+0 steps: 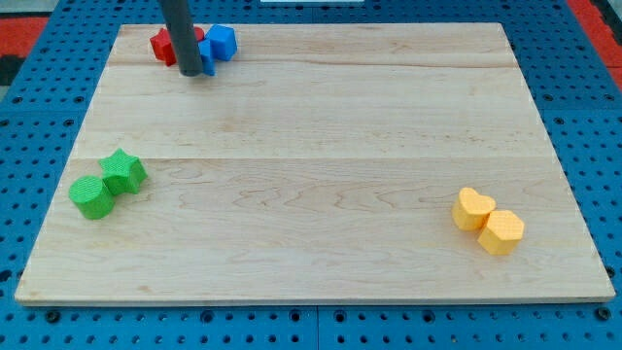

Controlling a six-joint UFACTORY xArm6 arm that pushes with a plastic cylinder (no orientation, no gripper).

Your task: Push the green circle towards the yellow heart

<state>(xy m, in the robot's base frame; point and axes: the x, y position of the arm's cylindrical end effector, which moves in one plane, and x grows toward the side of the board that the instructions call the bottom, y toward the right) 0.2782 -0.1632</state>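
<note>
The rod (185, 34) partly hides the red block (162, 44).

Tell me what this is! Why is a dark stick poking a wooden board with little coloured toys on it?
That dark stick is the end of a robot arm. It has no claw, so it holds nothing; it only pushes things with my tip. One camera looks down at a pale wooden board. My tip sits at the view's top left, between a red block and a blue block. At the left are a round green circle block and a green star block, touching. At the right lie a yellow heart block and another yellow block, also touching.
</note>
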